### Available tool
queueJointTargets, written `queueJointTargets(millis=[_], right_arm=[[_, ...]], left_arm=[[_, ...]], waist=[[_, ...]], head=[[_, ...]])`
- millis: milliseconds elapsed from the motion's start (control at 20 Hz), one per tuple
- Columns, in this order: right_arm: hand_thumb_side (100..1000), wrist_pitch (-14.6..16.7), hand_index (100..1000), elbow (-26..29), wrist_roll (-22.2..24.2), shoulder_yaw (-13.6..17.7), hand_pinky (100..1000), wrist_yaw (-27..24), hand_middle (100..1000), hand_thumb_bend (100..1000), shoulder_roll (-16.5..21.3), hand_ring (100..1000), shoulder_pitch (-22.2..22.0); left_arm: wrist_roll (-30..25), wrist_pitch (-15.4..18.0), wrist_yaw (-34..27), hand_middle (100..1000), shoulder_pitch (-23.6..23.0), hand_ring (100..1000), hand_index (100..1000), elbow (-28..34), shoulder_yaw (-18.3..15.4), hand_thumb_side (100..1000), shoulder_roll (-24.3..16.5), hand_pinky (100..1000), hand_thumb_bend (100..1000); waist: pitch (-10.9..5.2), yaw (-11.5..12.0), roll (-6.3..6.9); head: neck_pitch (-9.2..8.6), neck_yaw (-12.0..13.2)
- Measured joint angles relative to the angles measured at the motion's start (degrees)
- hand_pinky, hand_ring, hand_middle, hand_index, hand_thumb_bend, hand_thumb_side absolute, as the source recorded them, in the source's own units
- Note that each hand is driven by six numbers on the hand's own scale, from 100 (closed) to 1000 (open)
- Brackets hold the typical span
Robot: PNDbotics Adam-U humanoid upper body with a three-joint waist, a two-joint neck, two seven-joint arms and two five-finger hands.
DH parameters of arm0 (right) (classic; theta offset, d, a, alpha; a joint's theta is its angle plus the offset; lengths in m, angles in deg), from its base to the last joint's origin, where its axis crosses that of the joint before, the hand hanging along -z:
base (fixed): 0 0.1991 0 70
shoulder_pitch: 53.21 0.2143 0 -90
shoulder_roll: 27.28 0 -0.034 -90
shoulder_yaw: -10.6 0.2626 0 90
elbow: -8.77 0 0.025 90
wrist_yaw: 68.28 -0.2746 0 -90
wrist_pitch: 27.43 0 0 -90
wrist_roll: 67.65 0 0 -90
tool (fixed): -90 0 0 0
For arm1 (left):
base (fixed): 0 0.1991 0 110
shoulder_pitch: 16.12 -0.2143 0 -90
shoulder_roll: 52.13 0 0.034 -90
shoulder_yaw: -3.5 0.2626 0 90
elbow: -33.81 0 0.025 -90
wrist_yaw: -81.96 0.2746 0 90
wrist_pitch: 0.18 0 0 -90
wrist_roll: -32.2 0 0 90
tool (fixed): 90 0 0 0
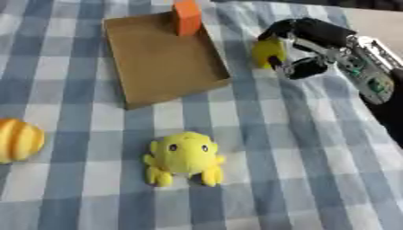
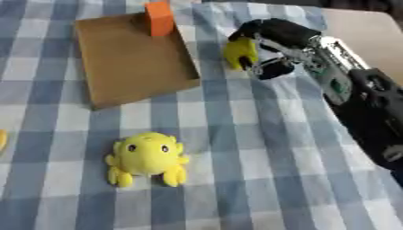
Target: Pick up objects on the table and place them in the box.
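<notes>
Striped toy bread roll (image 1: 19, 140): yellow-orange, rounded, cut by the left edge of the left eye view. Untouched, well apart from the box.
Plush toy (image 1: 184, 156): yellow, two dark eyes, short legs splayed toward the near edge. Lies on the cloth in front of the box, clear of it. Not yet picked.
Box (image 1: 161, 67): shallow brown cardboard tray, lying askew on the table. Floor mostly bare.
Orange block (image 1: 187, 17): upright at the far right corner of the box, apparently inside the wall; whether it leans on the rim cannot be told.
Yellow object (image 2: 240, 52): small, rounded; exact kind not made out. Held just beside the right wall of the box, outside it.
Right hand (image 2: 264, 45): entered from the right, fingers curled round the yellow object, thumb side toward the near edge. Whether the object is lifted off the cloth or rests on it is unclear.
Left hand: not seen in either view.
Tablecloth (image 1: 299, 157): blue-and-white check, wrinkled near the right hand.
Step in hand: judged as carry phase, object gripped, not yet over the box.
Next move: object to be carried left over the right wall, lowered onto bare floor, then released.
Obstruction: right wall of the box must be cleared; orange block should be kept away from during the drop.
Remaining: plush toy and striped toy bread roll.
</notes>
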Motion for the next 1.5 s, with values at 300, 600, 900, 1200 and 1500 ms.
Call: queueJointTargets(millis=[300,600,900,1200,1500], right_arm=[[198,0.6,588,1.1,-5.5,-0.2,710,-2.8,412,100,0.0,640,-0.3],[198,1.2,590,3.9,-7.4,-0.5,711,-6.0,406,100,0.0,638,-1.1],[201,1.6,587,11.1,-3.8,-2.6,708,-12.1,397,100,0.5,627,-1.2],[201,1.3,596,15.6,1.0,-5.1,709,-17.3,403,100,0.5,626,1.3],[202,1.6,612,15.7,4.8,-7.9,712,-18.8,416,100,-1.7,630,5.6]], left_arm=[[-0.1,0.0,0.0,733,0.1,762,879,0.0,0.0,656,0.0,982,100],[-0.2,0.0,-0.2,731,0.1,763,876,0.0,0.0,650,0.0,982,100],[-0.3,0.0,-0.6,728,0.1,763,874,0.0,0.0,647,-0.1,982,100],[-0.5,-0.1,-0.9,728,0.1,764,873,0.0,0.0,645,-0.1,982,100],[-0.8,0.1,-1.2,727,0.3,764,871,0.0,0.0,645,-0.1,983,100]], waist=[[-0.25,-0.4,-0.01],[-1.73,-0.7,-0.25],[-2.77,-0.9,-0.7],[-3.46,-0.3,-1.31],[-3.64,0.8,-1.85]], head=[[0.02,0.1],[0.13,0.5],[0.62,0.6],[1.06,0.4],[1.07,-0.3]])
